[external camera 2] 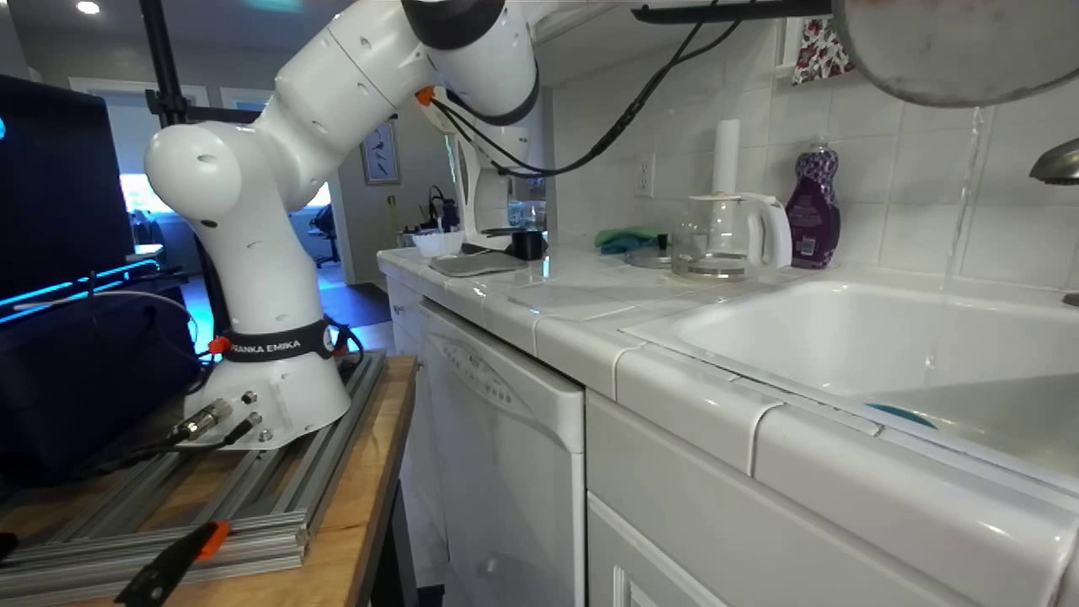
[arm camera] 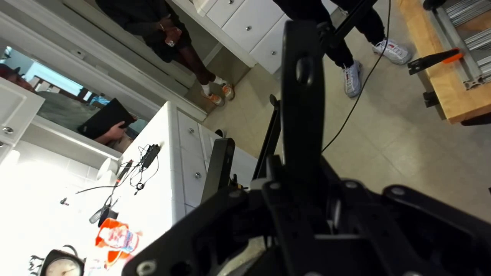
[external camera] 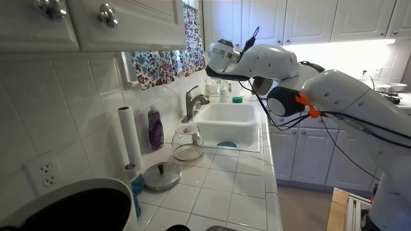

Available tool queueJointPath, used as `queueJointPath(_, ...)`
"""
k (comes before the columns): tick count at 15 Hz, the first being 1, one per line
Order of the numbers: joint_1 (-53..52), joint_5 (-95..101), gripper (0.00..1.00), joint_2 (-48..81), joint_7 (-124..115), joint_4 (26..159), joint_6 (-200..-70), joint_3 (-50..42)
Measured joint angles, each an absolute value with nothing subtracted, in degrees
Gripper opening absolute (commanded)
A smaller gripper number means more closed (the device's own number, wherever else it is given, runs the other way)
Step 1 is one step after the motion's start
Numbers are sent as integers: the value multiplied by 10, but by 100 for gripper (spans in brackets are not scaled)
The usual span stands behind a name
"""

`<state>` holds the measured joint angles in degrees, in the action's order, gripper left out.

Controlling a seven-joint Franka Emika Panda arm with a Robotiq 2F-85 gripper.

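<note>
The tool (arm camera: 301, 172) is closed on the black handle (arm camera: 303, 103) of a pan (external camera 2: 952, 51), which is tilted above the sink (external camera 2: 843, 337), with free air below its lower edge. Just beside the sink stands a carafe (external camera: 187, 151); near the sink runs the front edge of the table (external camera: 270, 173).

Pan (external camera 2: 952, 55): round grey face, brownish marks, black handle (external camera 2: 784, 10). Held by handle, tipped on edge over sink (external camera 2: 784, 329); thin water stream (external camera 2: 963, 202) dropping from it.
</note>
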<state>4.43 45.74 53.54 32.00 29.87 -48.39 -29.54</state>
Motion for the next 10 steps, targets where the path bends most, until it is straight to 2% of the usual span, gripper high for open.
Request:
queueJointPath(6, 47, 489, 6, 535, 320, 299, -484, -272)
queueJointPath(10, 43, 485, 6, 536, 324, 299, -484, -304)
